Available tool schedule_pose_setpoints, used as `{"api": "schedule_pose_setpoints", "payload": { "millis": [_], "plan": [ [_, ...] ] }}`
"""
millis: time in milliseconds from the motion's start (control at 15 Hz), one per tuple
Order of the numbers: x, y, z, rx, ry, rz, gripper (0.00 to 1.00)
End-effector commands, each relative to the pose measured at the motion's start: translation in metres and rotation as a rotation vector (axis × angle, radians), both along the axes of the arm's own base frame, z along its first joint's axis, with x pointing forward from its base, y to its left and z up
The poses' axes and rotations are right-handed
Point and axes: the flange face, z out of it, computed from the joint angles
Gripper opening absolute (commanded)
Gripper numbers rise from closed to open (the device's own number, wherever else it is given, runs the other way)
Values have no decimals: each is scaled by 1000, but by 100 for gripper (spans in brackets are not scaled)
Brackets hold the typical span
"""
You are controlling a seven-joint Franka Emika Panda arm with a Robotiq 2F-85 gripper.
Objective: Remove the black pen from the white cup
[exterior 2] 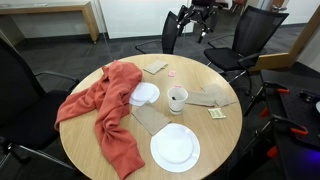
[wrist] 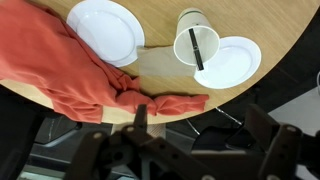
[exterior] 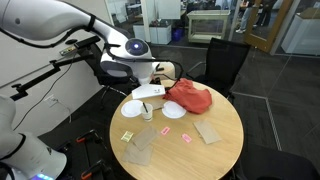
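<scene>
We hover past the counter's edge, hand open, pen not yet reached

In the wrist view our hand [wrist: 182, 140] hangs with its fingers spread wide, beyond the rim of the round wooden counter [exterior 2: 230, 130]. The black pen [wrist: 197, 48] leans inside the white cup [wrist: 182, 45], which stands upright between two white discs, near the red cloth [wrist: 60, 70]. We judge it best to centre over the cup, close across the pen's upper end above the rim, then lift along its lean so the cup stays put.
</scene>
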Motion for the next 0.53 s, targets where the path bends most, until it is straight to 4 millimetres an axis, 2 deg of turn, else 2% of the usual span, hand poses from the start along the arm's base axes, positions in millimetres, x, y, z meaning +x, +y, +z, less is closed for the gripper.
{"api": "schedule_pose_setpoints", "payload": {
  "millis": [0, 467],
  "plan": [
    [4, 4, -3, -11, -10, 22, 100],
    [19, 44, -31, -44, -57, 203, 100]
  ]
}}
